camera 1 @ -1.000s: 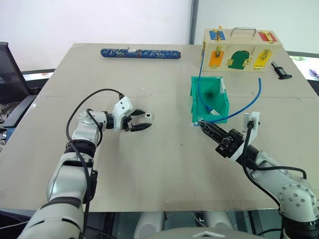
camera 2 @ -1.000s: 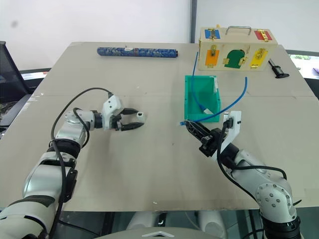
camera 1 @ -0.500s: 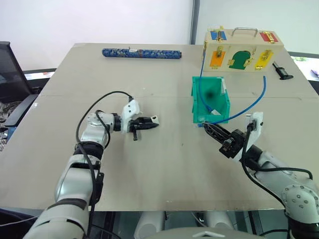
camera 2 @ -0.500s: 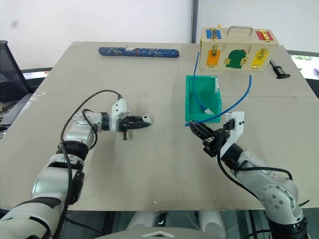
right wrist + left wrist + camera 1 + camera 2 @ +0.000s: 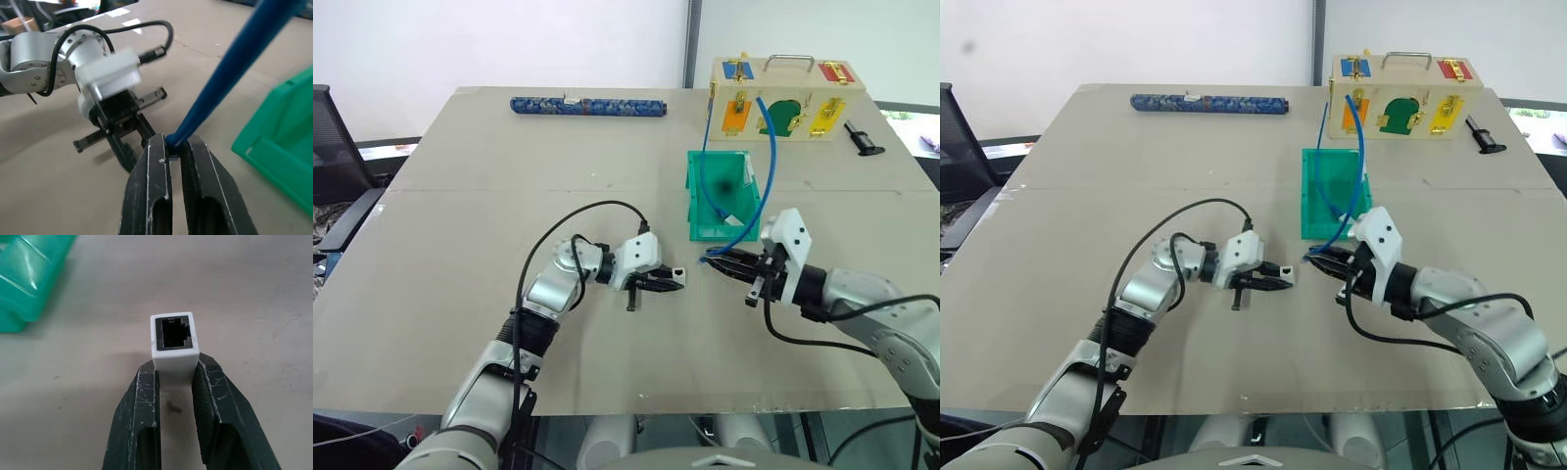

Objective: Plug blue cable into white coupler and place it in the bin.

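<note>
— What do the left fingers (image 5: 215,406) have?

— They are clamped on the white coupler (image 5: 172,345); its dark socket sticks out past their tips, facing the right arm, above the desk (image 5: 509,166).

— And the right fingers (image 5: 159,171)?

— Pressed together on the plug end of the blue cable (image 5: 766,147), which arcs up from them and back over the bin (image 5: 703,211). The bin stands just beyond those tips. The two sets of tips are near each other, not touching.

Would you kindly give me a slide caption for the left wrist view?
Left tool clamps the white coupler, socket facing outward, above the table.
</note>
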You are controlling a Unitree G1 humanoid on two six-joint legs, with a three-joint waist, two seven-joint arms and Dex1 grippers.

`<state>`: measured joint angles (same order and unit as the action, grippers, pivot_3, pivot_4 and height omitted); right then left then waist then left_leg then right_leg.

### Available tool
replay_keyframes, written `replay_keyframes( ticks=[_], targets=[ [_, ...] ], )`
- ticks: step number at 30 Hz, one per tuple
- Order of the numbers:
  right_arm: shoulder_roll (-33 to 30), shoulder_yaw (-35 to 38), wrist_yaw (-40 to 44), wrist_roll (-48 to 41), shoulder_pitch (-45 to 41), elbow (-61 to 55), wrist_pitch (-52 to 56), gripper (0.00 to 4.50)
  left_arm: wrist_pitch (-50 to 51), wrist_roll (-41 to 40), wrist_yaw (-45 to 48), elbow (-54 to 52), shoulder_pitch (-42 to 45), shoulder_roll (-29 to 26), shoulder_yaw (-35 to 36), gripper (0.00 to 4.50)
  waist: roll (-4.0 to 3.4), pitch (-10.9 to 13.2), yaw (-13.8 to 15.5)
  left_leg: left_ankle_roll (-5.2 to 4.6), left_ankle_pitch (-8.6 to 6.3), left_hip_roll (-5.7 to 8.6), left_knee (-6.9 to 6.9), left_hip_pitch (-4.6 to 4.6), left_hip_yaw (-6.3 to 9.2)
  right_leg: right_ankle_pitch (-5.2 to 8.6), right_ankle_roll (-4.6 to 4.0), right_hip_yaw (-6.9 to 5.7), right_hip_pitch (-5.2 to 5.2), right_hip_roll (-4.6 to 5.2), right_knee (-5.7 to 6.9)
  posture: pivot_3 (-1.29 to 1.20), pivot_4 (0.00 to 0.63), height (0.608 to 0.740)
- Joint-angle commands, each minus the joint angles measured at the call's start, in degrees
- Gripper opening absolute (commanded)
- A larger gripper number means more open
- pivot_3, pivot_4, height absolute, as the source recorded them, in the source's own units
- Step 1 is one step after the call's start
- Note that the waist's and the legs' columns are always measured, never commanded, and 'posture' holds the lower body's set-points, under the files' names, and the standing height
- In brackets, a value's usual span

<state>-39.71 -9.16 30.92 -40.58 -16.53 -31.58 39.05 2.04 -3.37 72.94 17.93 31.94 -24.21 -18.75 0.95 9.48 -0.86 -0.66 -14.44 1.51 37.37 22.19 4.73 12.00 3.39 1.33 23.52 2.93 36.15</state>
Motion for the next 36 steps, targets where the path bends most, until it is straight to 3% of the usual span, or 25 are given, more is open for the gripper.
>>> replay_keyframes(
  ticks=[1, 10, 18, 36],
  targets=[
    [-0.22, -3.72, 4.89, 5.28, -4.32, 1.84, -1.9, 0.0, -2.94, 1.74, -0.51, 2.64, 0.89, -0.59, -0.81, 0.29, 0.0, 0.0, 0.07, 0.0, 0.0, 0.0, 0.0, 0.0, 0.0, 0.0, 0.0, 0.0, 0.0, 0.02, -0.01, 0.0, 0.15, 0.738],
    [0.68, -12.4, 13.97, 16.67, -11.19, 8.69, -5.29, 0.0, -5.97, 1.23, 0.16, 5.92, 1.86, -0.51, -1.03, 0.29, 0.01, -0.01, 0.06, 0.0, 0.0, 0.03, 0.01, -0.01, 0.02, 0.0, 0.0, -0.02, -0.01, 0.04, 0.0, 0.0, 0.15, 0.738],
    [0.55, -14.59, 19.68, 22.8, -12.29, 13.62, -7.88, 0.0, -7.37, 1.33, 0.45, 6.32, 1.9, -0.31, -1.46, 0.29, 0.0, -0.04, 0.06, 0.01, 0.0, 0.04, 0.02, -0.05, 0.03, 0.0, 0.0, -0.01, -0.02, 0.05, 0.05, 0.0, 0.15, 0.738],
    [1.24, -21.45, 34.45, 28.7, -23.91, 21.89, -2.74, 0.0, -8.86, 1.46, -0.06, 7.09, 2.22, 0.14, -1.81, 0.29, -0.01, -0.12, 0.07, 0.01, 0.0, 0.1, 0.02, -0.22, 0.12, 0.0, 0.0, -0.03, -0.16, 0.09, 0.07, 0.0, 0.15, 0.738]
  ],
)
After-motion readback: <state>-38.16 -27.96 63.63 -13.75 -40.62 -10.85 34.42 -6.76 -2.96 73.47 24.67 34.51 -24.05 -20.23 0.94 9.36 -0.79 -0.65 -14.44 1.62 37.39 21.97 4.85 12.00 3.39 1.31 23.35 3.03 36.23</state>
